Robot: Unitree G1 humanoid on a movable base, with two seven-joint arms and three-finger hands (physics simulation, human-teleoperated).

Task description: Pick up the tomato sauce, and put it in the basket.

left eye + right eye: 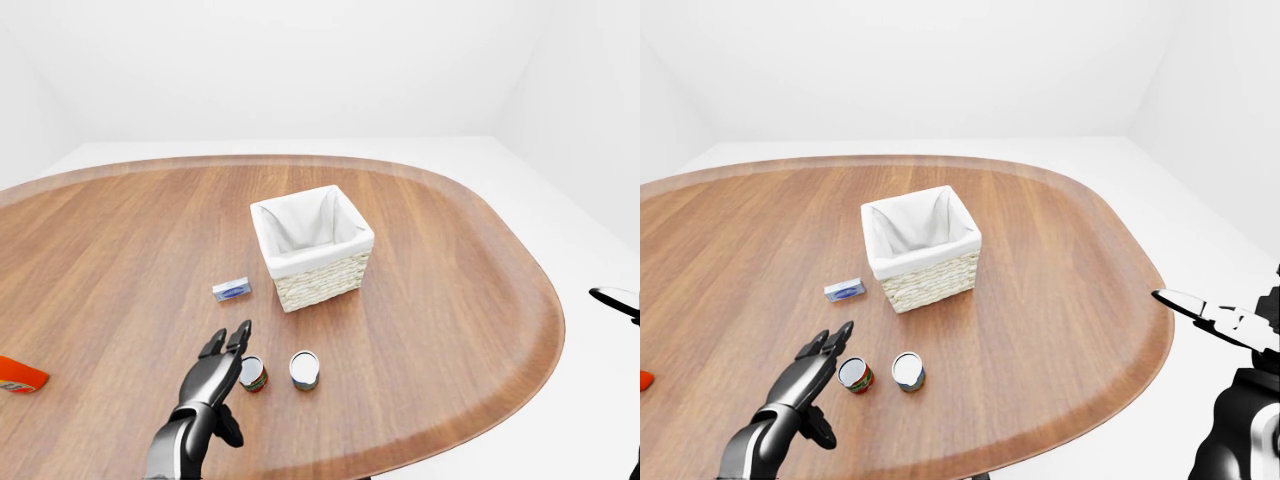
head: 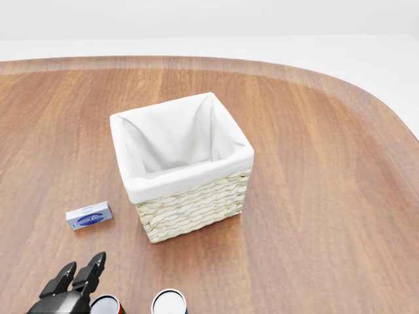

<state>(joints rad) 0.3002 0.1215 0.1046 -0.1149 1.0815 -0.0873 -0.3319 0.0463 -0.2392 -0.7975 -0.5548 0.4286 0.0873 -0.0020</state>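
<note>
While beside the tomato sauce [image 1: 854,375], left hand [image 1: 818,362] outstretched, fingers spread, empty.

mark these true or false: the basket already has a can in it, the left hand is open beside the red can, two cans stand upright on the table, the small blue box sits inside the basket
The basket already has a can in it: false, only its white lining shows inside.
The left hand is open beside the red can: true, its fingers are spread and not closed round it.
Two cans stand upright on the table: true, the red can and a blue can side by side.
The small blue box sits inside the basket: false, it lies on the table to the basket's left in the head view.
</note>
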